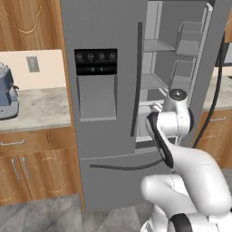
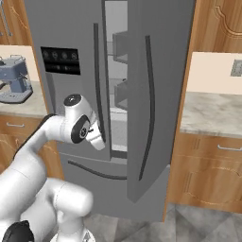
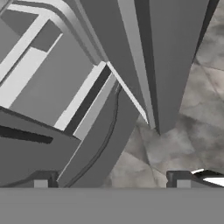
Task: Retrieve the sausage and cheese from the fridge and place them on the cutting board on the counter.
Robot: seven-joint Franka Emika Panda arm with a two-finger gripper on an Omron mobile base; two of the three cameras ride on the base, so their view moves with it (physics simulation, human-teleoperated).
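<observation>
Fridge [image 1: 104, 136] upright, right door [image 2: 158, 94] ajar; gripper [image 3: 111, 179] spread.

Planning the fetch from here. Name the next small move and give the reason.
Probably push the claw forward into the fridge: its right door stands open, the claw is open and empty at the gap, and the shelves lie just ahead.

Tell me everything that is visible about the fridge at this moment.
The fridge is tall, grey and looks like metal, standing between wooden cabinets. Its left door is shut and carries a black dispenser panel. Its right door is swung open, showing grey shelves and door bins. Long dark bar handles run down the doors, and one crosses the lower drawer. The gripper, jaws open, holds nothing beside the opening.
</observation>
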